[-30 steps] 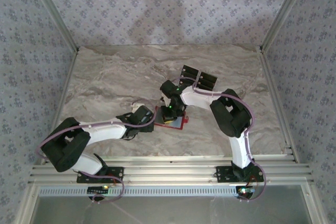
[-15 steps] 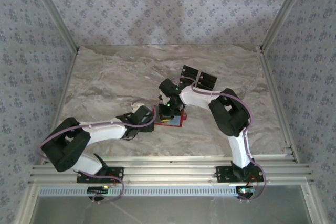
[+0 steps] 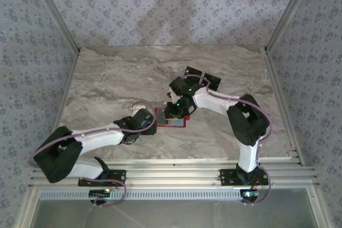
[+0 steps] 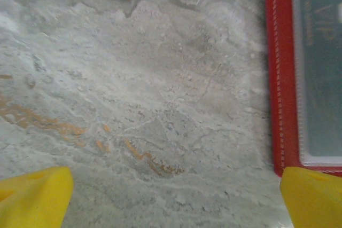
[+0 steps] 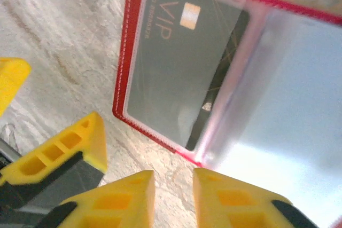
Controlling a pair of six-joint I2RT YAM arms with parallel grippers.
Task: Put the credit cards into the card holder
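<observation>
**One card pocketed, a dark cluster waiting beyond the wallet**

The card holder (image 5: 126, 41) is lying open and flat on the marble-patterned table (image 3: 107, 89). One black card marked VIP (image 5: 176, 68) is sitting inside the clear pocket of its leaf nearer the left arm. The pocket on the other leaf is looking empty, though glare is washing it out. The right gripper (image 5: 173, 198) is hanging just over the holder's near edge, its fingers standing slightly apart and pinching nothing. The left gripper (image 4: 171, 201) is sitting low beside the holder, spread wide and empty, with one fingertip (image 4: 312, 196) lying right at the holder's near corner. The loose credit cards (image 3: 212, 82) are lying in a dark cluster beyond the holder's far side. The right arm is partly hiding them, so their number is not clear. Judging from this, the job is only getting under way: one card appears to be in, and the cluster is waiting outside. Each of those cards is needing to be fetched and slid into a pocket
</observation>
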